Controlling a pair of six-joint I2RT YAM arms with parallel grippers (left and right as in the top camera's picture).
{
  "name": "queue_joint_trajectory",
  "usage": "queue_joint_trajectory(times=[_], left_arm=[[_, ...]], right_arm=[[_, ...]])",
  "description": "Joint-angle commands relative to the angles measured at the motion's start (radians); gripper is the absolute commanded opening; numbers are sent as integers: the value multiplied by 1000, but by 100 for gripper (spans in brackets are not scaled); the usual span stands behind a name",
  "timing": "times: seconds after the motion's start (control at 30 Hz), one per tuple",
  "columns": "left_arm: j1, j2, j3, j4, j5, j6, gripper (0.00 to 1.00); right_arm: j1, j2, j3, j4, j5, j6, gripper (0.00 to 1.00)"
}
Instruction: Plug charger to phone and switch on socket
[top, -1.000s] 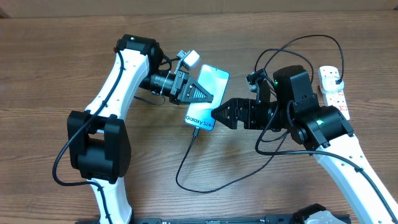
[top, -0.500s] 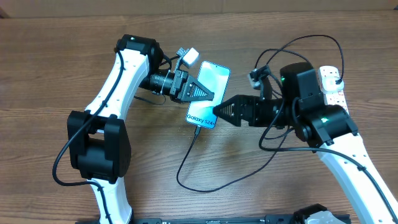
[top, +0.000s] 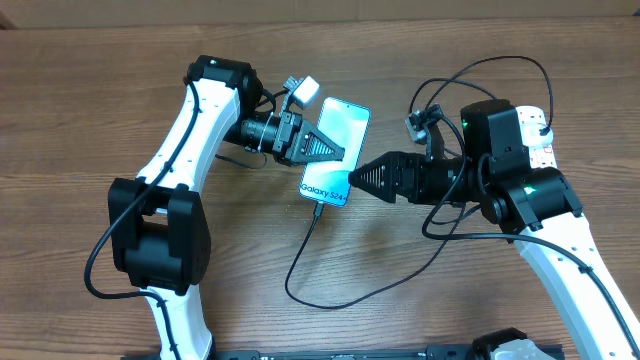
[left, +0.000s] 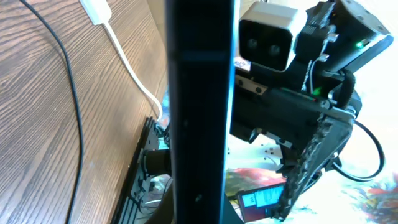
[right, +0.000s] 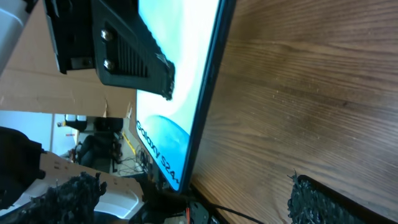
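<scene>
The phone (top: 338, 140), light blue screen up, is held tilted above the table with my left gripper (top: 333, 154) shut on its left side. In the left wrist view it shows only as a dark edge (left: 199, 106). The charger (top: 300, 265) loops black across the table, and its connector tip (top: 316, 211) sits at the phone's bottom edge, apparently inserted. To the right of the phone, apart from it, my right gripper (top: 359, 180) stands open and empty. Its wrist view shows the phone (right: 180, 81) ahead of the spread fingertips (right: 68, 193). The socket (top: 543, 152) lies at the far right, mostly hidden behind the right arm.
A white plug (top: 541, 128) sits in the socket's far end, its cable arching over the right arm. A white cord (left: 127, 59) and a black cable (left: 69, 106) run over the wood behind the phone. The table's front edge is near both arm bases.
My right gripper has drawn back to the right, away from the phone's lower end, still open. The left gripper and the phone have stayed where they were.
</scene>
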Motion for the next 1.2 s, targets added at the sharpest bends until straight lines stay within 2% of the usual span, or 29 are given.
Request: queue_joint_trajectory(times=[0.0, 0.27, 0.4, 0.57, 0.7, 0.77, 0.97, 1.07, 1.17], left_arm=[[-23, -31, 5, -6, 73, 43, 4], [-35, -31, 6, -6, 93, 80, 4], [-34, -31, 5, -6, 116, 79, 4], [-34, -31, 11, -6, 137, -64, 4], [-32, -31, 14, -6, 137, -187, 4], [-26, -31, 16, -6, 137, -243, 4], [9, -31, 23, -6, 137, -270, 4], [25, -31, 28, -1, 137, -269, 4], [31, -31, 31, 17, 137, -269, 4]], right_arm=[[-2, 2, 16, -3, -20, -26, 100], [-2, 2, 1, -84, -30, -66, 100], [-2, 2, -21, -30, -146, -74, 100], [-2, 18, -23, 55, -188, -23, 98], [-1, 43, -23, 124, -190, 29, 91], [-1, 69, -23, 168, -233, 33, 83], [5, 114, -23, 203, -255, 55, 55], [14, 132, -23, 220, -255, 68, 45], [23, 148, -23, 272, -256, 111, 41]])
